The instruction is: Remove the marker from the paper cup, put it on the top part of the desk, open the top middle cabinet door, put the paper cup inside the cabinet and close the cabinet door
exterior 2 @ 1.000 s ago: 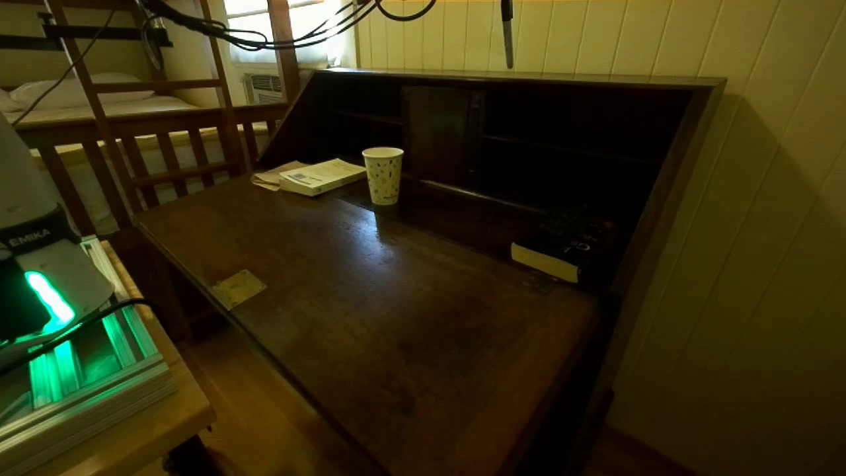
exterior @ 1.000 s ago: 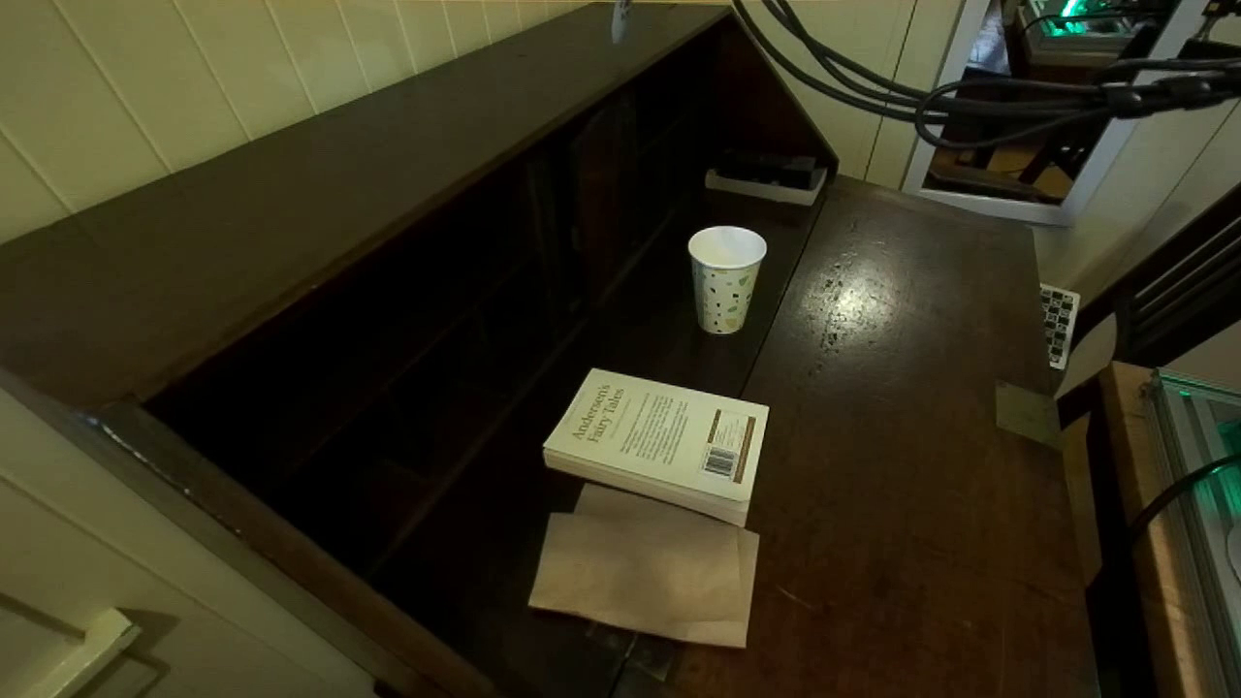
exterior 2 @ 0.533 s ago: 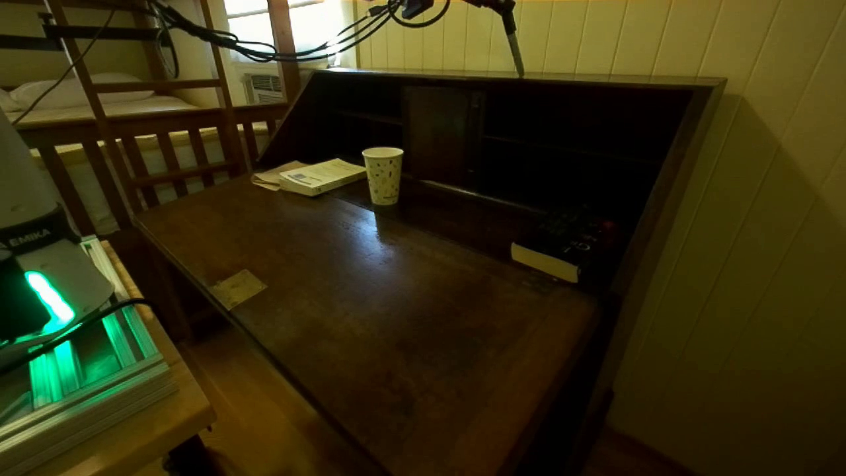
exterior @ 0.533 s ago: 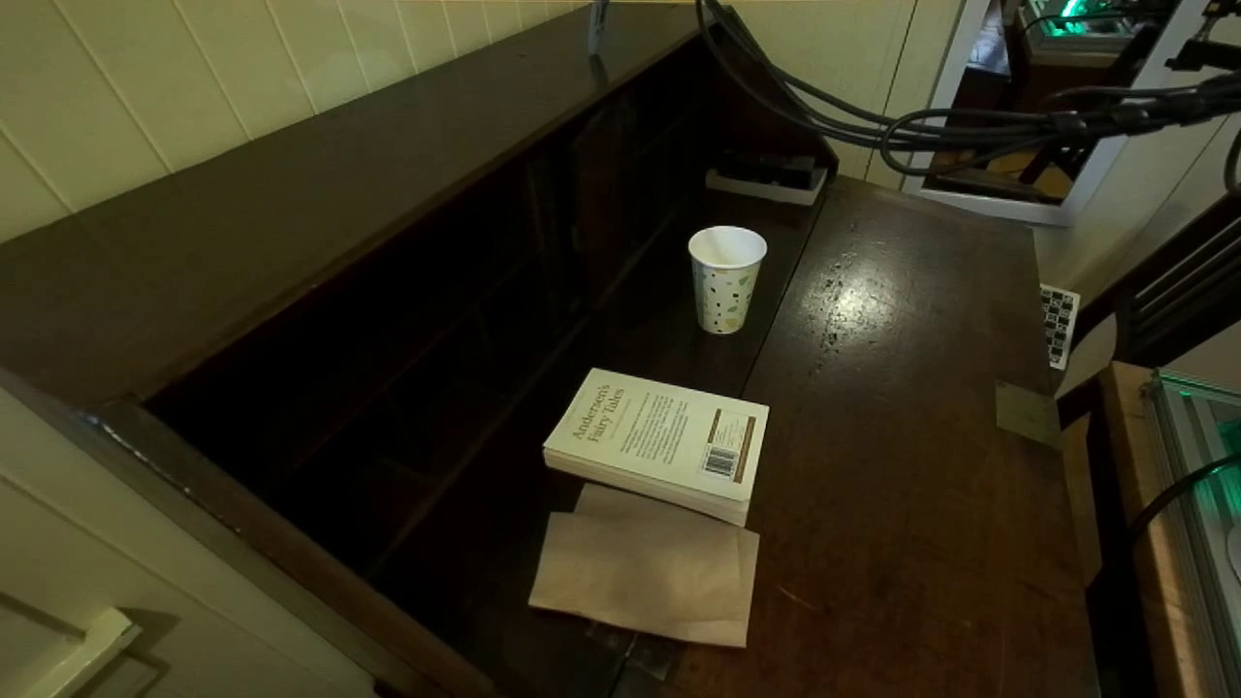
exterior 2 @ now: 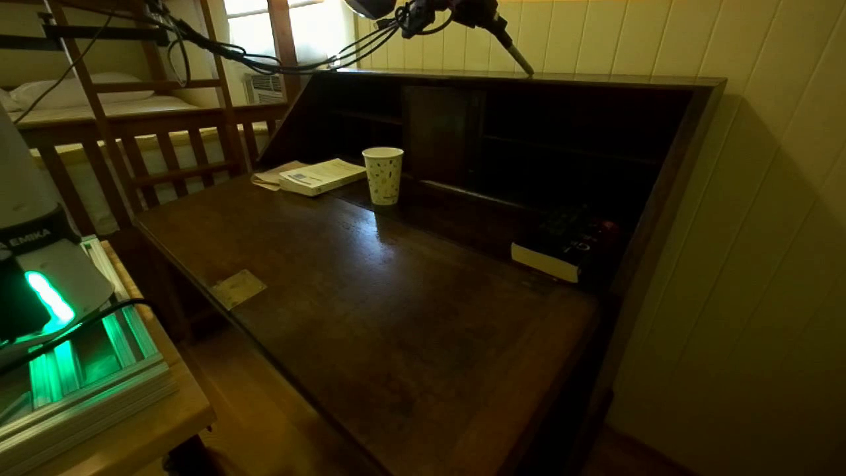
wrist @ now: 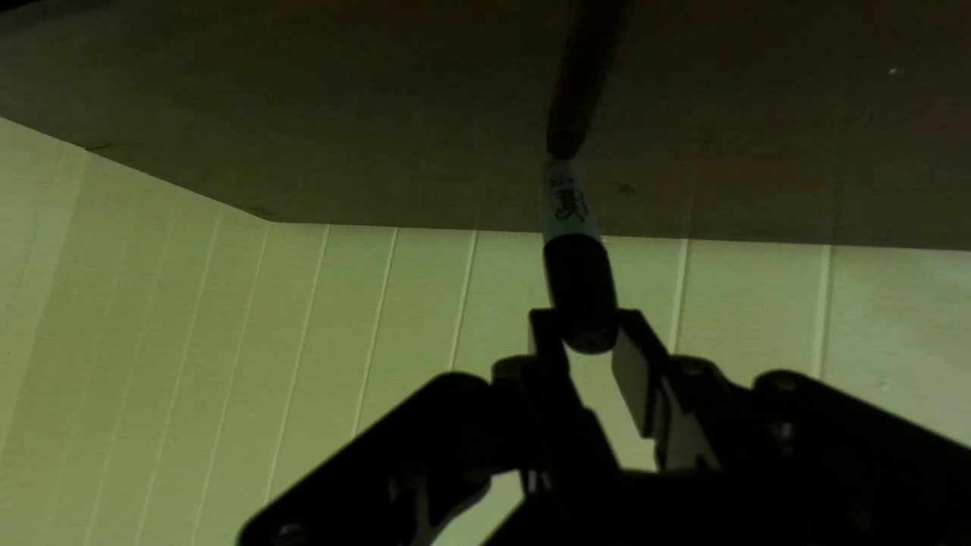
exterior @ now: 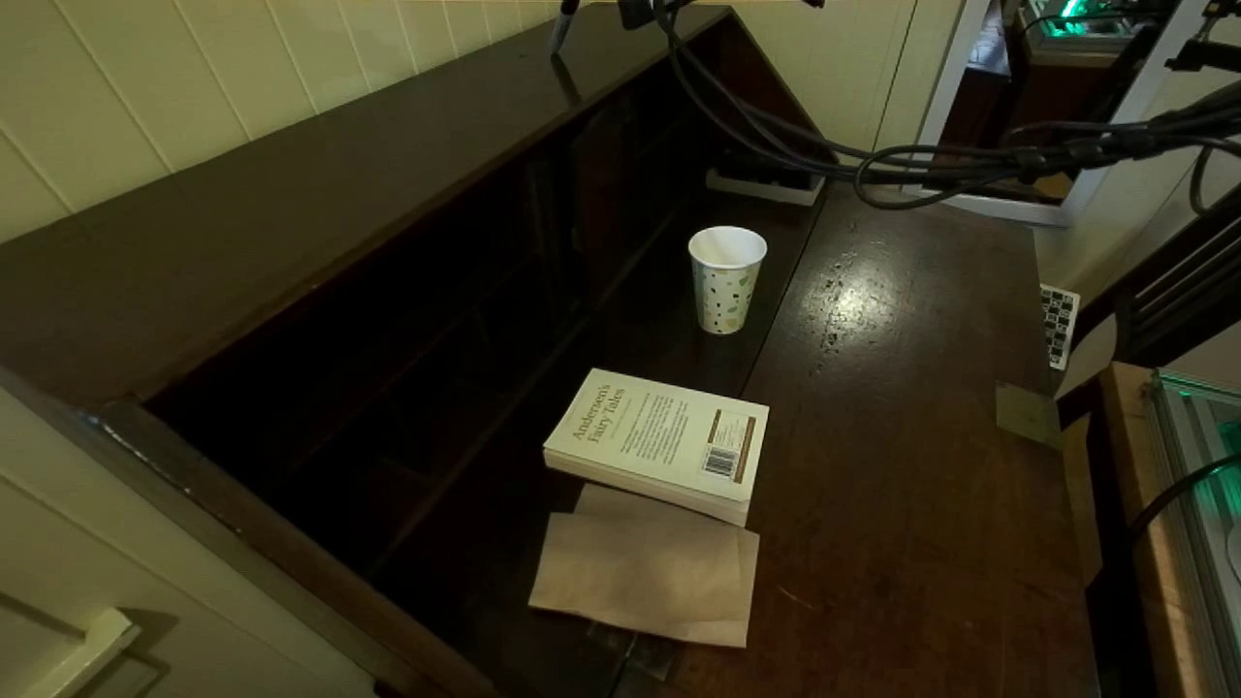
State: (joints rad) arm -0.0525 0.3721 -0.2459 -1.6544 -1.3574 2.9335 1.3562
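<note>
The marker has a dark cap and a pale barrel. My gripper is shut on its capped end. In an exterior view the marker slants down from the gripper. Its lower tip meets its reflection on the top part of the desk, so it touches or almost touches the ledge. The marker also shows at the top edge of an exterior view. The paper cup stands upright on the desk, empty as far as I see; it also shows here. The middle cabinet door looks shut.
A white book and brown paper lie beside the cup. A black book lies in the desk's far corner. Cables hang from the arm over the desk. A panelled wall stands right behind the ledge.
The gripper has come down and along the ledge with the marker. The marker has gone from hanging upright above the ledge to tilted, with its tip at the ledge. The cup has not moved.
</note>
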